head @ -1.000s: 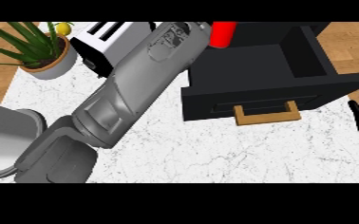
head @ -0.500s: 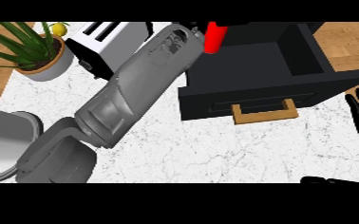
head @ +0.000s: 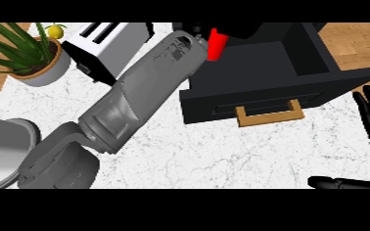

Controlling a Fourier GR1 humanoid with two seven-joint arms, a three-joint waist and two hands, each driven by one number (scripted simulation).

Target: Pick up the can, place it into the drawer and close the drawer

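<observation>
White marbled counter fills the head view, with a black drawer standing open on it, its wooden handle facing the robot. The left forearm reaches up across the counter, and the left hand is at the drawer's far left corner, its dark fingers curled round the top of the red can. They merge with the black drawer behind them, so the exact grip is hard to read. The can hangs just below the hand, tilted a little, over the drawer's opening, inside its left rim. Left of that hand are a toaster and, further left, a potted plant. The right hand rests at the right edge of the view, fingers straight and spread, near the drawer's front corner. The step in hand looks like lowering the can into the opening. To do it well, the left hand should lower the can onto the drawer floor, and only then let go. The handle, below and right of the left hand, is the obvious place to push the drawer closed.
</observation>
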